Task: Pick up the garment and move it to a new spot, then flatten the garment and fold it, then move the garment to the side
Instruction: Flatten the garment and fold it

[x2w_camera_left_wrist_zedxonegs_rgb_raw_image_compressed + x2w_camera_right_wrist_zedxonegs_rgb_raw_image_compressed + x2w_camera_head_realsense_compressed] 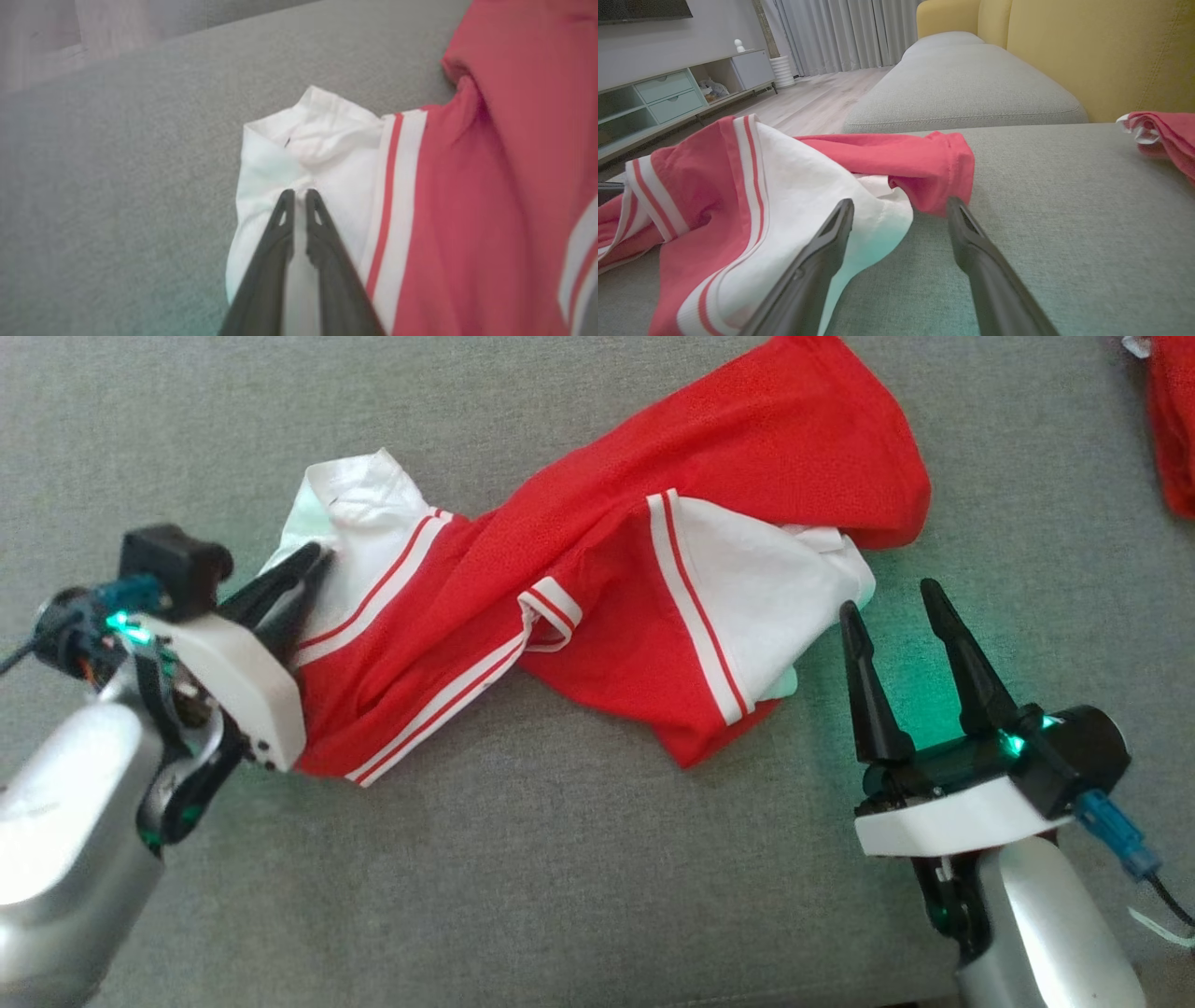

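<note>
Big grey sofa cushion (597, 896), and the garment (597, 569) lies crumpled across its middle: red jersey, white sleeves, striped trim, twisted in the centre. Left gripper (316, 558) is slightly open over one white sleeve; right gripper (892, 597) is spread wide just beside the other.

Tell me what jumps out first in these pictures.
A crumpled red and white garment sprawls across the grey couch seat. The left tool is slightly open over its white end at the left, while the right tool stands open just beside its other white end.
</note>
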